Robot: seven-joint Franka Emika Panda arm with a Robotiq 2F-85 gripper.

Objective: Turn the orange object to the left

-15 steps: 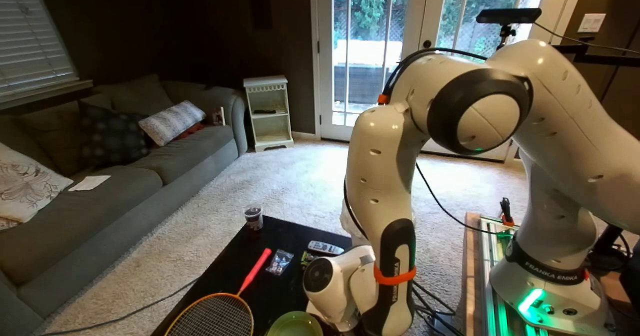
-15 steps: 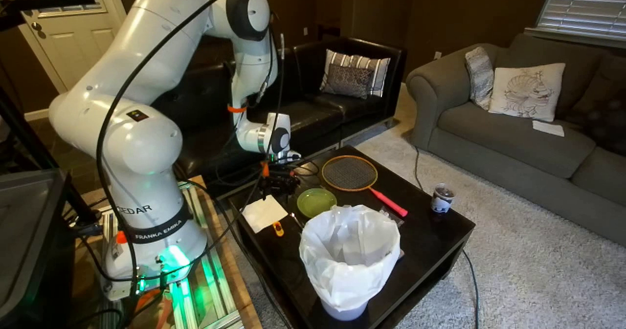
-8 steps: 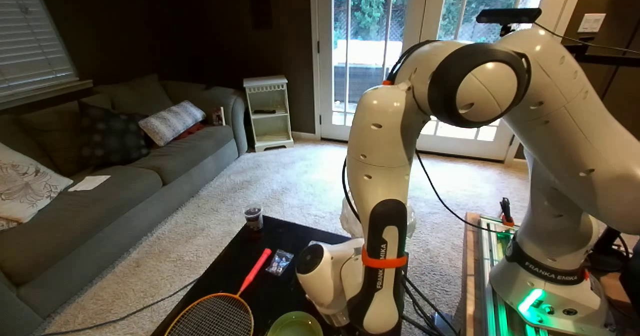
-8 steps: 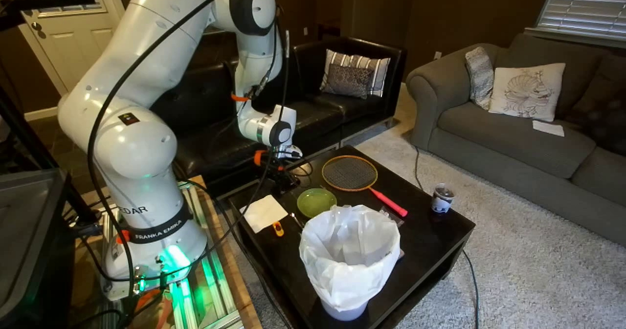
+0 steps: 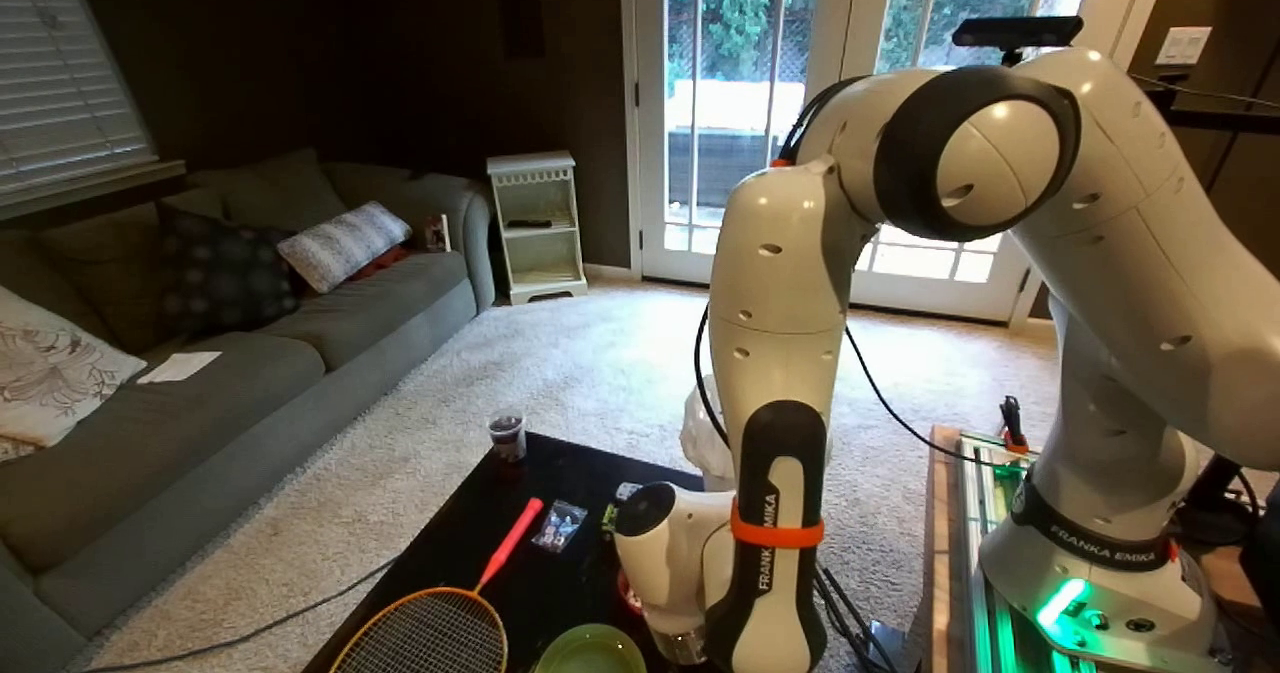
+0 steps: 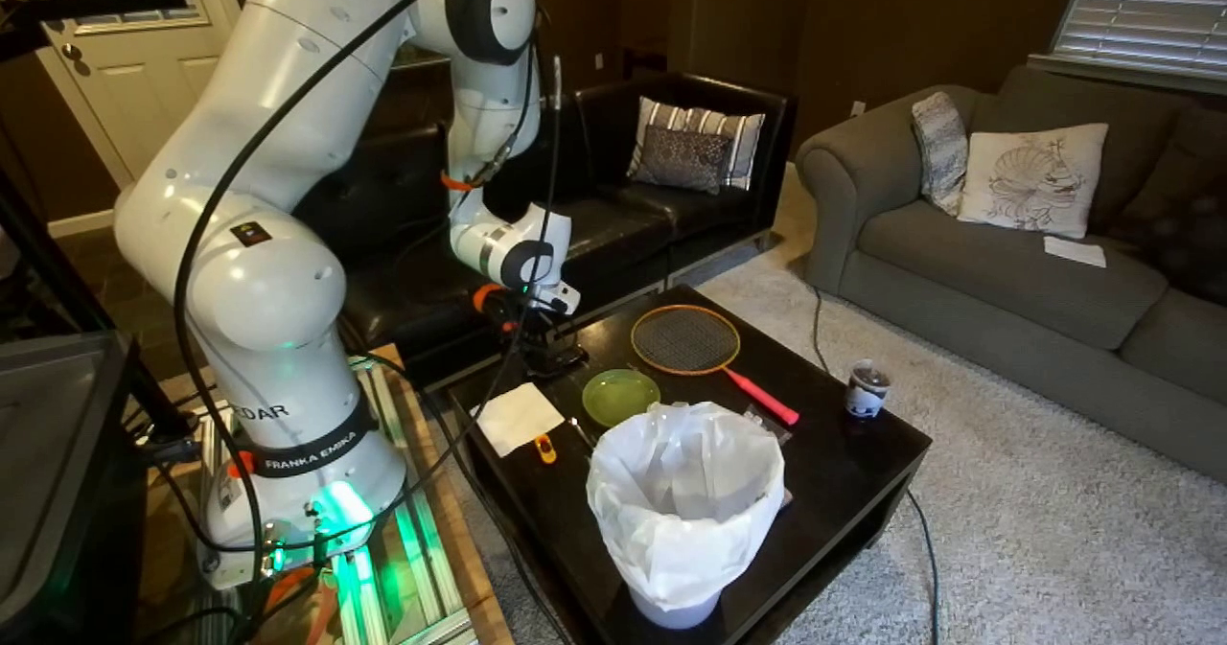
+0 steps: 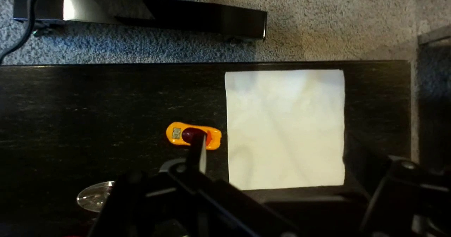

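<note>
In an exterior view, the racket (image 5: pixel 445 628) lies well left of the arm's wrist (image 5: pixel 672 558), the green dish (image 5: pixel 590 650) nearer it, and a red object (image 5: pixel 627 593) just beside it, only a red sliver showing past the wrist. In the wrist view the fingers of the gripper (image 7: pixel 277 147) stand wide apart, a flat yellow-orange piece (image 7: pixel 185 133) partly covered by the finger at left, white paper (image 7: pixel 285 128) between them.

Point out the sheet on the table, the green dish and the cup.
Sheet (image 7: pixel 286 129): wrist view, middle of its face.
Green dish (image 6: pixel 621 398): in an exterior view, bare inside.
Cup (image 6: pixel 867 396): in an exterior view, side wall.
</note>
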